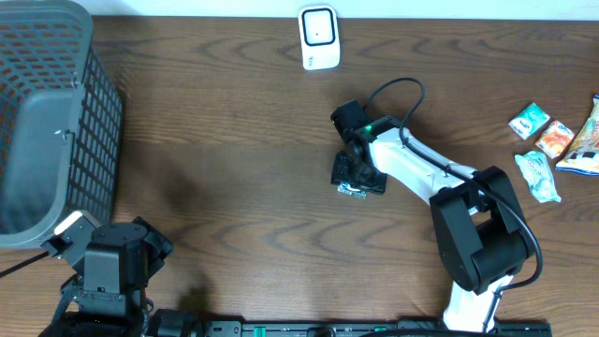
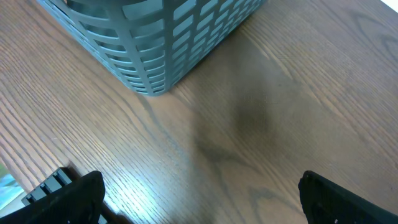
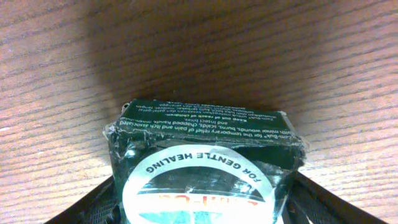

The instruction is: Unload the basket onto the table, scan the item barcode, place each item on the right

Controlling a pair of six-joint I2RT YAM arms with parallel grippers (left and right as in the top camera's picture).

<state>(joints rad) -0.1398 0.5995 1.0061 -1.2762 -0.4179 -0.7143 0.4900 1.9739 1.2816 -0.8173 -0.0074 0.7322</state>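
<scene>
Green box (image 3: 202,155) | right gripper (image 1: 359,176) astride it, part-open, hold unclear | scanner (image 1: 318,37) at box's 12 o'clock

dark green box (image 3: 205,134) with a white round label (image 3: 198,180), grey slatted basket (image 1: 47,122), brown wood-grain table (image 1: 225,140).
</scene>
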